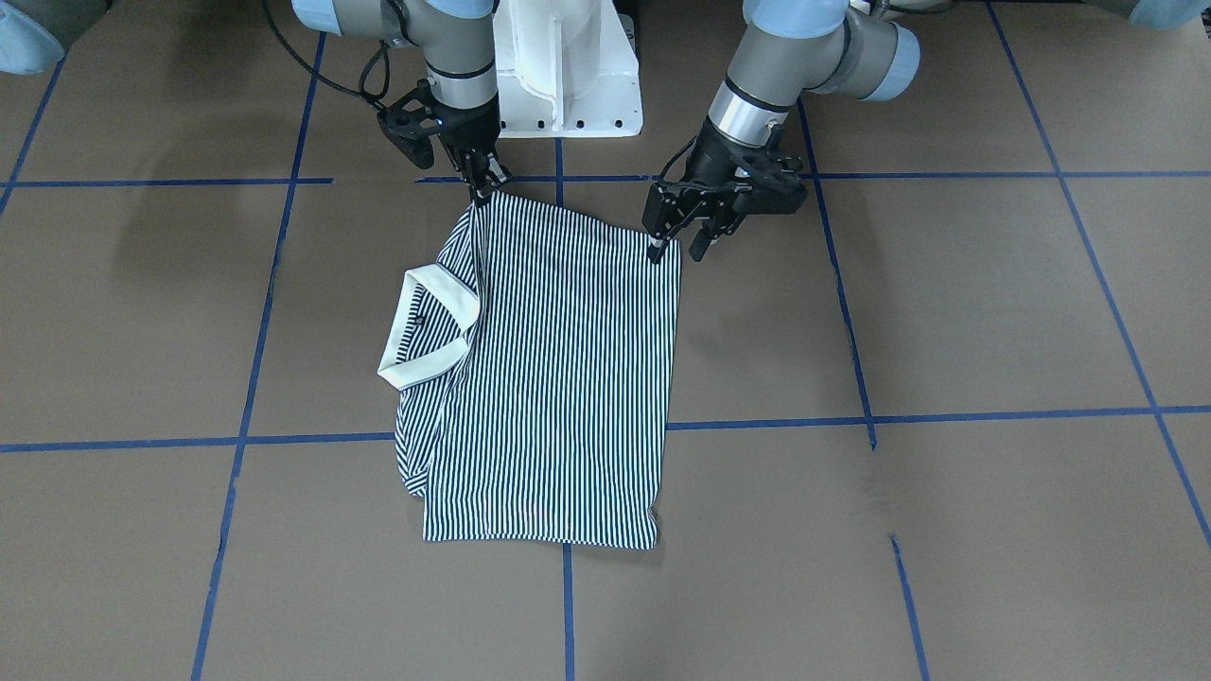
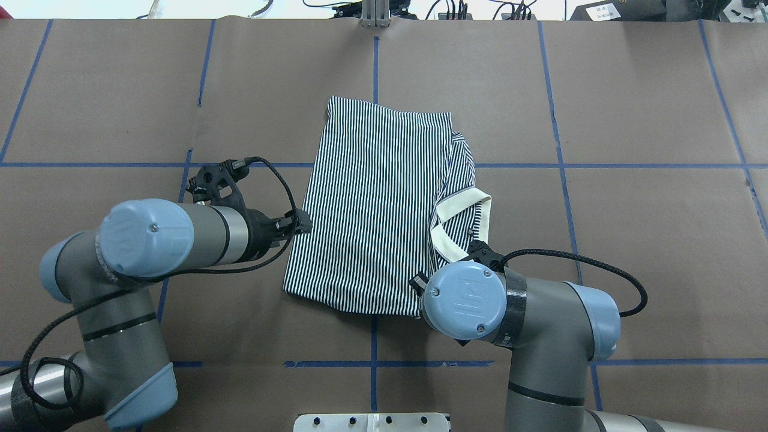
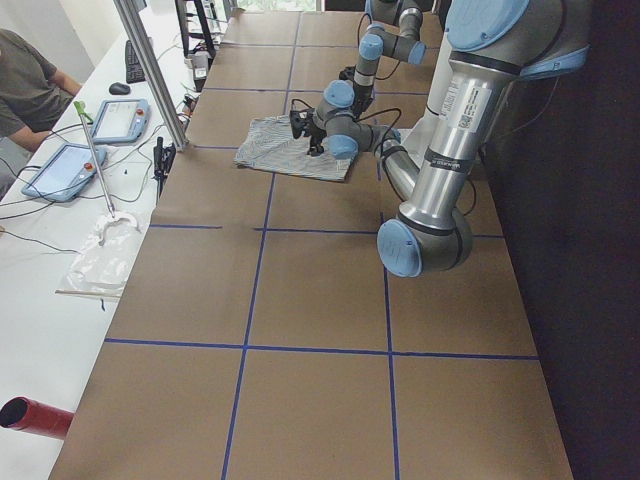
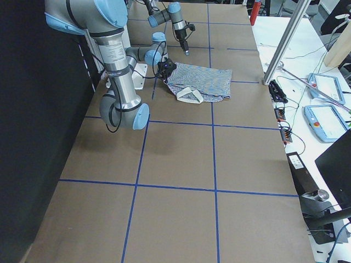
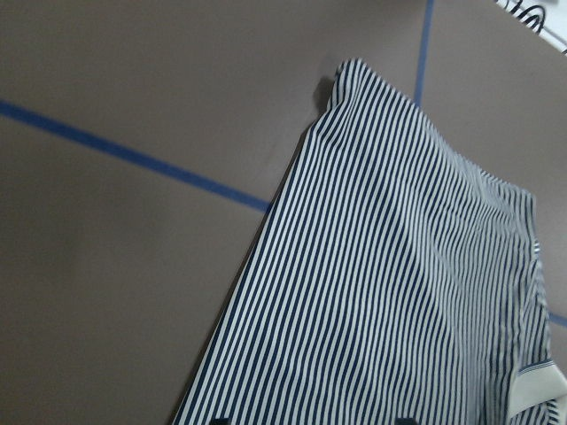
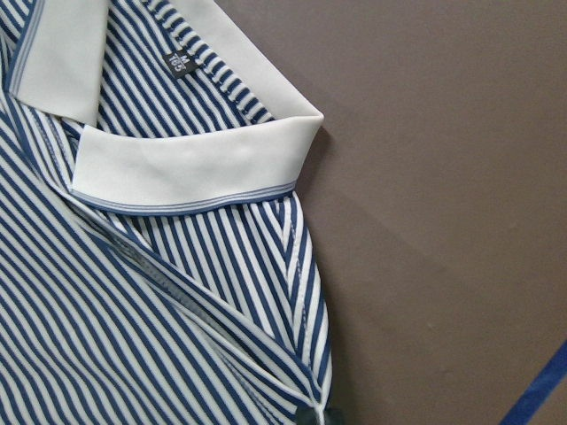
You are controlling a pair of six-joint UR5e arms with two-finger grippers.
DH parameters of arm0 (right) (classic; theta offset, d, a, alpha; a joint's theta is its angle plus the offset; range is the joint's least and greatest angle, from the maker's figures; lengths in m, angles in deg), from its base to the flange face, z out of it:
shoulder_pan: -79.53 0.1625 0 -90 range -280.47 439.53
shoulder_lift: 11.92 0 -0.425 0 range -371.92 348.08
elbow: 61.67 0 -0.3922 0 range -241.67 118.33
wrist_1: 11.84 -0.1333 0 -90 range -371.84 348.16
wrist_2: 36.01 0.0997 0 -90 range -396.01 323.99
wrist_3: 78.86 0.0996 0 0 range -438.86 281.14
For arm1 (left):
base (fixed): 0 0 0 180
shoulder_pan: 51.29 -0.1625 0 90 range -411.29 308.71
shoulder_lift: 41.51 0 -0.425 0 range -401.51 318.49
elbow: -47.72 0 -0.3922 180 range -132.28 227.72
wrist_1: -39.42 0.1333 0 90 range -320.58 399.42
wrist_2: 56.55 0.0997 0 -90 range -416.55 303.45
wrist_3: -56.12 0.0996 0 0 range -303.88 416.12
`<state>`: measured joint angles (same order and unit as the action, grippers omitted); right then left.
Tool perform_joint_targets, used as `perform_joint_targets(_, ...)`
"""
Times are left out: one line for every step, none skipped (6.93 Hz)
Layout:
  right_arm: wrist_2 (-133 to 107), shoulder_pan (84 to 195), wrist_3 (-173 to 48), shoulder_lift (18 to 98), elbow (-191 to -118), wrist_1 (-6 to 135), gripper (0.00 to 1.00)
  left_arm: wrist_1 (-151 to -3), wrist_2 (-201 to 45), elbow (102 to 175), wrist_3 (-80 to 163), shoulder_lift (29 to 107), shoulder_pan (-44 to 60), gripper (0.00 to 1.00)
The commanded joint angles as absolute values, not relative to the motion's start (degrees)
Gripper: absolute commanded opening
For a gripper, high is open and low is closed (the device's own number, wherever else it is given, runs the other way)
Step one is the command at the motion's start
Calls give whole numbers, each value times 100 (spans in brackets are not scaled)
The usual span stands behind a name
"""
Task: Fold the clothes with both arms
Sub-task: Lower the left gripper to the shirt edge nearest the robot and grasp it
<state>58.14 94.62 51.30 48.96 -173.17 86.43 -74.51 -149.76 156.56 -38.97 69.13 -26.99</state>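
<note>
Right gripper [image 1: 480,189] had its fingers pinched narrow on one corner of the polo shirt [image 1: 558,378], with the cloth tenting up a little into them. Left gripper [image 1: 677,248] was spread wide and holding nothing. One of its fingertips [image 1: 655,246] just touched the shirt's other robot-side corner, and on my left wrist cam the stripes ran between the two tips. Out from the fingers, the shirt lay flat on the brown table [image 1: 946,312] as a rough rectangle, stretching away from both grippers. The cream collar [image 6: 195,164] sat just beyond the right fingers, well apart from the left ones. Looked to me like the start of the next fold: one corner caught, one not. So I figured the left needed to close on its corner, then both should lift together and carry that edge over to the far one, level so it didn't skew. Only writing I could spot was a small dark tag [image 6: 178,62] inside the collar. It read something like "185", too small to swear by.
</note>
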Motion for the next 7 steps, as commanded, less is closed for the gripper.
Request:
perform_joint_targets(5812, 9456, 5130, 4898, -17320, 8642, 0, -7369, -14813, 15374, -4003, 6835, -3071, 69)
perform_joint_targets(5812, 9456, 5130, 4898, -17320, 8642, 0, -7369, -14813, 15346, -4012, 6844, -3081, 68)
perform_joint_targets(5812, 9456, 5130, 4898, -17329, 8642, 0, -7361, -14813, 15328, -4012, 6844, -3107, 65)
perform_joint_targets(5812, 9456, 5130, 4898, -17329, 8642, 0, -7361, -14822, 15319, -4021, 6844, -3151, 58)
perform_joint_targets(5812, 9456, 5130, 4898, -17329, 8642, 0, -7361, -14822, 15276, -4012, 6844, -3168, 57)
perform_joint_targets(5812, 9456, 5130, 4890, -17338, 8642, 0, -7361, -14822, 15232, -4012, 6844, -3177, 57)
perform_joint_targets(5812, 9456, 5130, 4890, -17338, 8642, 0, -7361, -14822, 15205, -4012, 6835, -3177, 57)
